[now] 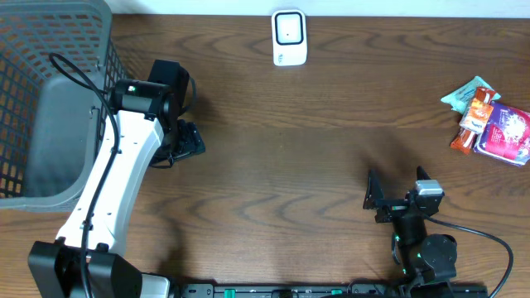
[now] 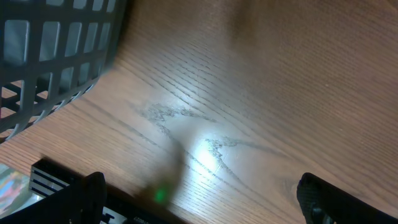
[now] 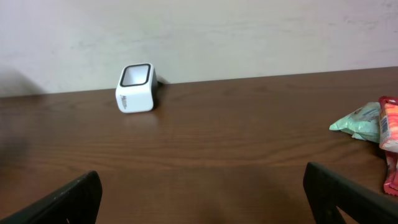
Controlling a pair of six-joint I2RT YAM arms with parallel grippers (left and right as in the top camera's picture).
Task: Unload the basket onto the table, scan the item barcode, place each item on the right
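Left claw [image 2: 202, 182] beside the grey basket [image 1: 16, 124] and right claw [image 3: 202, 179] both gape wide, holding nothing.

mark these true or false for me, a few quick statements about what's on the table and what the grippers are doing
1. The white scanner stands at the far edge of the table. True.
2. The right gripper holds one of the packets. False: it is open and empty, and the packets lie on the table's right side, apart from it.
3. The basket sits at the table's left side. True.
4. The left gripper is shut. False: it is open, holding nothing, next to the basket.
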